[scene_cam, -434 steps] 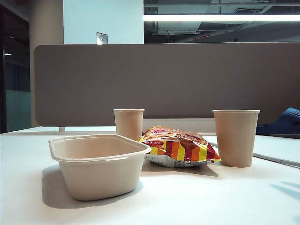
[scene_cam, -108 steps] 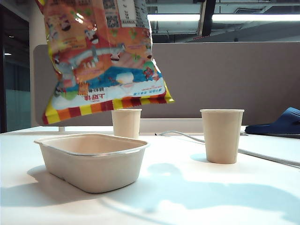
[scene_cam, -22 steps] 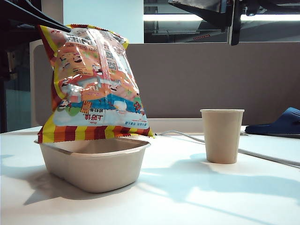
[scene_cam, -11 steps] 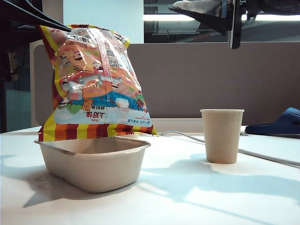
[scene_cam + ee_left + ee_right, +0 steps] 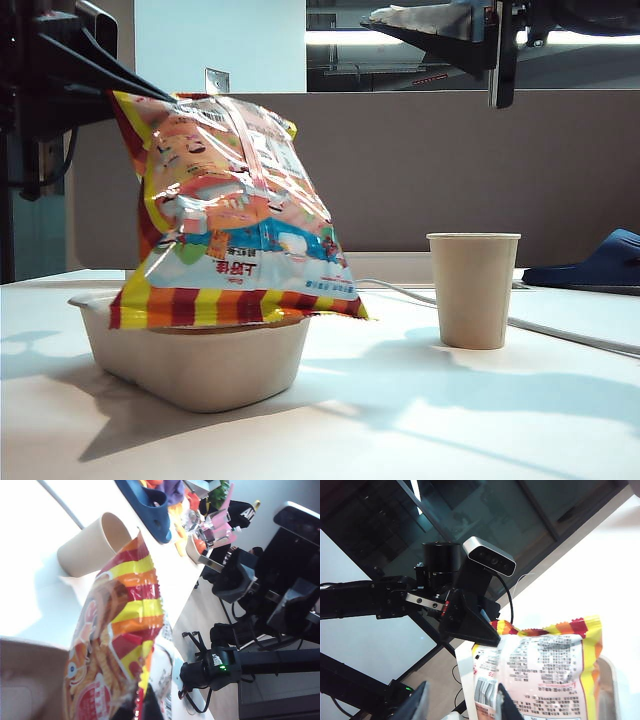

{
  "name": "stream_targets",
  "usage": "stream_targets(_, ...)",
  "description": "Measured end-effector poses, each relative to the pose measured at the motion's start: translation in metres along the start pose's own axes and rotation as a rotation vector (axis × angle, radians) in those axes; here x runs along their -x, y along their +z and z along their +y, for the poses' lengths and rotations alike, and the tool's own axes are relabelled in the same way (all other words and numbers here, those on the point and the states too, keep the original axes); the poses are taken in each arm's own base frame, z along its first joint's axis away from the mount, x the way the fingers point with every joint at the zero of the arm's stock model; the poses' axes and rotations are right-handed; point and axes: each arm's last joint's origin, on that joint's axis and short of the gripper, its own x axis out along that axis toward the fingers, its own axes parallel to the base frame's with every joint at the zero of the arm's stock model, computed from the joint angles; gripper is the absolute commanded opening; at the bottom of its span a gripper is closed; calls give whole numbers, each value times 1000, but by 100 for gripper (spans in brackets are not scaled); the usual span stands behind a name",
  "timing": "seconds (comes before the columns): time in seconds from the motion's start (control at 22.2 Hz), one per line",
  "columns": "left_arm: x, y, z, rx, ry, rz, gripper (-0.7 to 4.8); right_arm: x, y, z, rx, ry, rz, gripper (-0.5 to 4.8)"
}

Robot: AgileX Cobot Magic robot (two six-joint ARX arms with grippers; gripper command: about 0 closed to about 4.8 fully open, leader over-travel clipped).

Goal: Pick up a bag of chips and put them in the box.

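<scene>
We see the bag of chips [image 5: 235,215] on the box [image 5: 200,365] at left, held by the left gripper [image 5: 485,635]; a cup [image 5: 473,290] right; the right gripper [image 5: 480,30] above.

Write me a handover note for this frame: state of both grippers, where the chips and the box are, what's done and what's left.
Left gripper: shut on the top corner of the bag of chips, up at the left of the exterior view.
Right gripper: jaws apart, holding nothing, raised high at the right, above the paper cup.
Bag of chips: tilted, its striped lower edge at the rim of the box and overhanging it on the cup side; contact cannot be confirmed.
Box: on the table, left of the cup.
Done: bag picked up and carried to the box.
Left: lower the bag in, release, withdraw.
</scene>
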Motion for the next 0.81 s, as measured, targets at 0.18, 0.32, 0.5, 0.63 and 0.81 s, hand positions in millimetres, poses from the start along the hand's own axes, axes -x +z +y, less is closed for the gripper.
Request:
stream_targets(0.18,1,0,1,1,16,-9,-6,0,0,0,0,0,0,166)
stream_targets(0.32,1,0,1,1,18,-10,-6,0,0,0,0,0,0,166)
stream_targets(0.5,1,0,1,2,18,-10,-6,0,0,0,3,1,0,166)
stream_targets(0.63,1,0,1,0,18,-11,-6,0,0,0,3,0,0,166)
stream_targets(0.81,5,2,3,-3,33,-28,-6,0,0,0,3,0,1,166)
